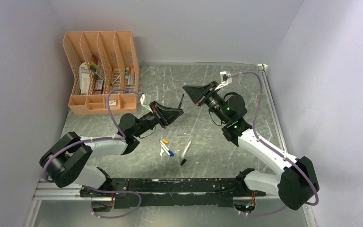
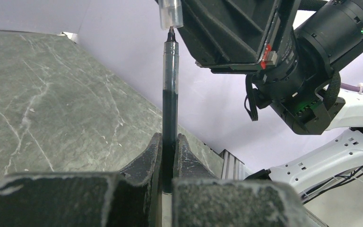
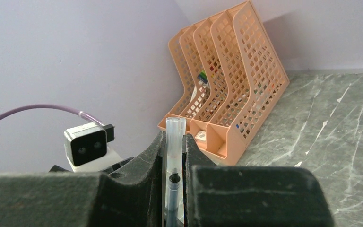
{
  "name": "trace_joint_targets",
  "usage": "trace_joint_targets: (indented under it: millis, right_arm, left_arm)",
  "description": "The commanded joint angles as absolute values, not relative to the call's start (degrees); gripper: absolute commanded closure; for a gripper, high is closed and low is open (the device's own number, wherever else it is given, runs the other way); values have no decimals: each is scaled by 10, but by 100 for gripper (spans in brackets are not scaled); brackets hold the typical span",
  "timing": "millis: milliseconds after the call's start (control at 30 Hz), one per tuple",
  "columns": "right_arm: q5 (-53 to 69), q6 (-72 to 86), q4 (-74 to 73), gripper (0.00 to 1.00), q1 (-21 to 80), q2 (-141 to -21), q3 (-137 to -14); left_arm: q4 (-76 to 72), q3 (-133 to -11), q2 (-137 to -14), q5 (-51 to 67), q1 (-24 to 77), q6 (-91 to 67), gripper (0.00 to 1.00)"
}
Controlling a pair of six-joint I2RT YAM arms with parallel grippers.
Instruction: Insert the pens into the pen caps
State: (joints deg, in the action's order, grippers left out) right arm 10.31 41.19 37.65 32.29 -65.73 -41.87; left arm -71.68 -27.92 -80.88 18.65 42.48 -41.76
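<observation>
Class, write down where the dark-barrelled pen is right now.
In the top view, the dark-barrelled pen is raised above mid-table, clamped between the left fingers. Its tip is at the mouth of the clear cap held by the right fingers.

Bright, even diffuse light; soft shadows; near fingers point(image 2: 144, 163) seemingly blurred in wrist views.

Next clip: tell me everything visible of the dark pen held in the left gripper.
The slim dark-barrelled pen has a see-through plastic barrel filled with dark ink, narrowing to a fine black tip. It is uncapped, straight and raised off the grey marbled table. The left gripper is shut on its lower barrel. Its tip sits at the mouth of the clear plastic cap held by the right gripper; whether it has entered cannot be told.
</observation>
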Motion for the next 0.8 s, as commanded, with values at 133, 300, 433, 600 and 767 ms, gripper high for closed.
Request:
trace_joint_targets:
  millis: [133,300,433,600,767]
  right_arm:
    - [112,415,389,100,321,-639,-406]
    - [118,417,392,100,322,-645,-403]
    - [123,411,392,100,323,-649,-403]
    - [118,395,379,100,334,-650,-405]
    - [106,385,370,100,346,-650,-397]
  left_arm:
    - [-722,-301,-805,180,429,-402,93]
    - [-724,-304,-809,182,429,-405,93]
    - [-726,-307,-810,183,429,-406,93]
    - [-738,-311,-815,182,428,-410,93]
    - [-760,-318,-825,183,428,-417,93]
